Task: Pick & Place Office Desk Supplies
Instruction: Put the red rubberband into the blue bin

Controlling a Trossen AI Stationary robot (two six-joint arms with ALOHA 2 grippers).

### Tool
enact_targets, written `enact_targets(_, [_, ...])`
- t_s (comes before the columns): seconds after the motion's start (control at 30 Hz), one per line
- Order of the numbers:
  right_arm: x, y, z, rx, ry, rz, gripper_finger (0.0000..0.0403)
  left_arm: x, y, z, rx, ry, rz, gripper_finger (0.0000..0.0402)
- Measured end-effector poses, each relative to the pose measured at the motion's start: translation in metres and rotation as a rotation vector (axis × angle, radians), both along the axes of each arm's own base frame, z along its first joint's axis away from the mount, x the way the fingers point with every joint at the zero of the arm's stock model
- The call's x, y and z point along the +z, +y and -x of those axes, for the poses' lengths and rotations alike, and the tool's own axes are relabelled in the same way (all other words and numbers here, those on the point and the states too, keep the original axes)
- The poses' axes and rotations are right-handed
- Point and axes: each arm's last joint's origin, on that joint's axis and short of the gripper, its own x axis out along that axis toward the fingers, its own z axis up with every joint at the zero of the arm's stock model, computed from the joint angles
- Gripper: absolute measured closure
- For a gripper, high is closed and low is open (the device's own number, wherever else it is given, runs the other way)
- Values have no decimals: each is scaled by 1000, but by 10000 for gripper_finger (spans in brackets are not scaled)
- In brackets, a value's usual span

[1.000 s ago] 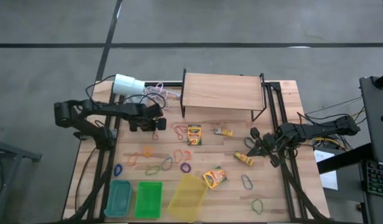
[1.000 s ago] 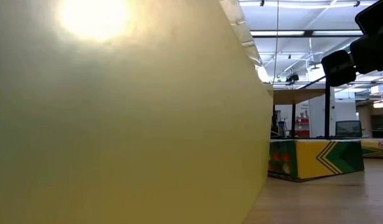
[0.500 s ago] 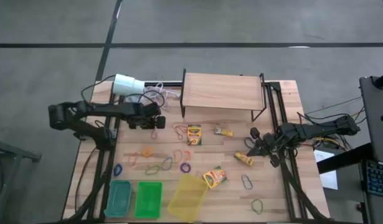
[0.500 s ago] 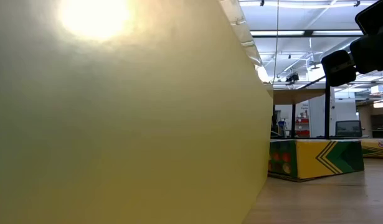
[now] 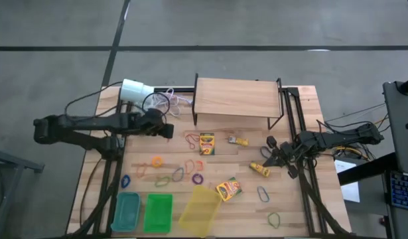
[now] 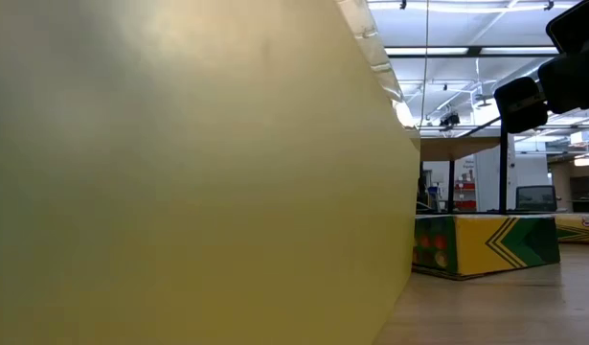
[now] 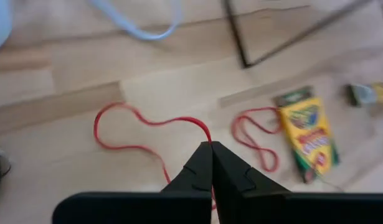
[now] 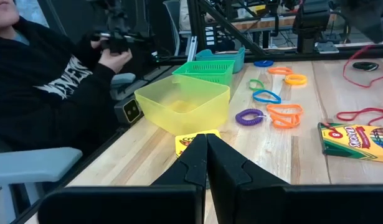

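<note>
Left of the high frame: left gripper (image 5: 165, 130) sits above the row of coloured bands, fingers pressed together. In its wrist view the red rubber band (image 7: 147, 137) runs straight into the closed tips, so it looks pinched, though contact itself is hidden. The band hangs from the closed tips as a loose irregular loop: judged light, limp and stretchy, likely to sag and swing when moved. Best taken on a single strand where it bows clear of the wood (a flat-lying strand may slip under the tips). Centre: crayon box (image 5: 206, 143) just right of a second red band; stiff, light cardboard, best taken across its narrow sides. Lower centre: teal tray (image 5: 126, 211), green tray (image 5: 158, 212), yellow bin (image 5: 200, 210) in a row. Right: right gripper (image 5: 275, 154) waits with fingers closed on nothing, near a small yellow packet (image 5: 259, 169). Against the earlier high frame, the left arm has drawn back toward the left edge and stretched flatter; its gripper sits slightly higher in frame. Right arm unchanged.
</note>
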Motion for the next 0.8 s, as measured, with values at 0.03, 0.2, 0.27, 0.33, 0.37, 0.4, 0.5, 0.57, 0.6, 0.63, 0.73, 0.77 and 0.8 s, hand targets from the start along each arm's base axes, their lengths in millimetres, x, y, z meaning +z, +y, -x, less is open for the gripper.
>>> enact_targets(0.03, [0,0,0,0,0,0,394,3,-4,0,-26,-13,-27,401])
enact_targets(0.2, [0,0,0,0,0,0,394,16,-26,3,-127,-62,-141,401])
enact_targets(0.27, [0,0,0,0,0,0,394,20,-35,5,-163,-78,-182,401])
enact_targets(0.33, [0,0,0,0,0,0,394,24,-43,7,-202,-101,-229,401])
enact_targets(0.37, [0,0,0,0,0,0,394,27,-48,8,-222,-114,-251,401])
enact_targets(0.4, [0,0,0,0,0,0,394,29,-52,9,-241,-129,-274,401])
enact_targets(0.5, [0,0,0,0,0,0,394,35,-66,11,-312,-167,-346,401])
enact_targets(0.57, [0,0,0,0,0,0,394,38,-77,12,-357,-195,-388,401])
enact_targets(0.6, [0,0,0,0,0,0,394,39,-82,13,-378,-203,-409,401])
enact_targets(0.63, [0,0,0,0,0,0,394,40,-87,14,-395,-212,-430,401])
enact_targets(0.73, [0,0,0,0,0,0,394,42,-102,18,-434,-237,-483,401])
enact_targets(0.77, [0,0,0,0,0,0,394,43,-106,20,-442,-244,-494,401])
enact_targets(0.8, [0,0,0,0,0,0,394,43,-110,21,-446,-253,-501,401])
